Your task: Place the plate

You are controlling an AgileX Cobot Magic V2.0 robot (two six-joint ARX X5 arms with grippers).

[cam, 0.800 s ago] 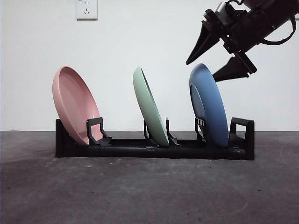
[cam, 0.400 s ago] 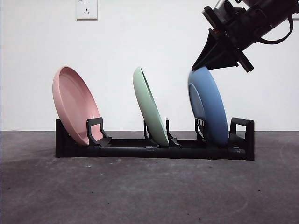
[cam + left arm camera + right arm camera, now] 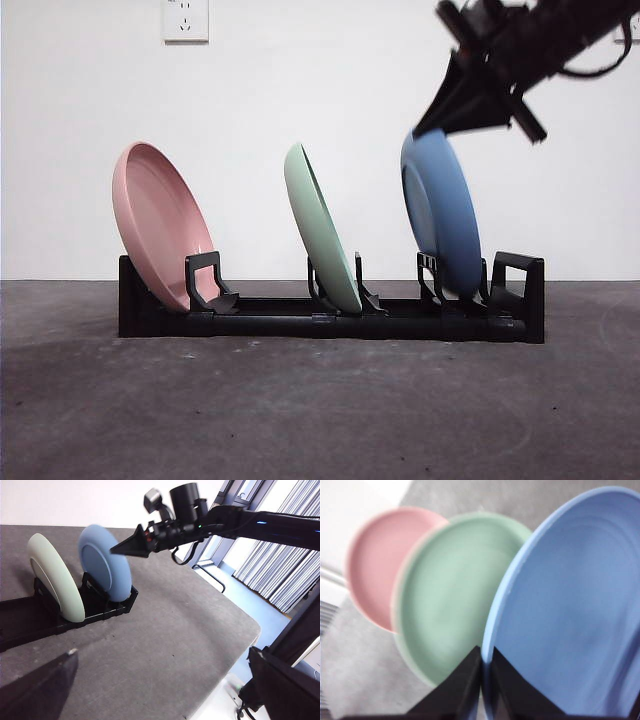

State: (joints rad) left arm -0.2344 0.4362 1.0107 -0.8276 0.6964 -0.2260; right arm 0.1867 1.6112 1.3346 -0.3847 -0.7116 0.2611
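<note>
Starting at the left end of the black rack (image 3: 330,325), you have the pink plate (image 3: 160,225) leaning in its slot, well clear of the work. The green plate (image 3: 320,225) sits in the middle slot, and it is your first concern: the blue plate (image 3: 440,215) stands near it, and the right wrist view shows their rims overlapping in line of sight. If the blue plate swings toward the middle as it comes up, it could knock the green one and tip it in its holder.

The blue plate itself is at the right end of the rack, its lower edge between the slot's posts, and I judge it barely seated or just lifted. The right gripper (image 3: 440,125) is clamped on the plate's top rim, the two jaws pinching the thin edge with the rim between them. That is a narrow hold on a smooth, heavy disc; the plate could pivot or slip out of the pinch, and a drop from here would strike the rack or the table (image 3: 300,410).

Watch the lower rim against the right end bracket (image 3: 520,285): a slanted pull could catch it and drag the whole rack.

The left gripper (image 3: 160,690) waits far back with its jaws spread wide, holding nothing.
</note>
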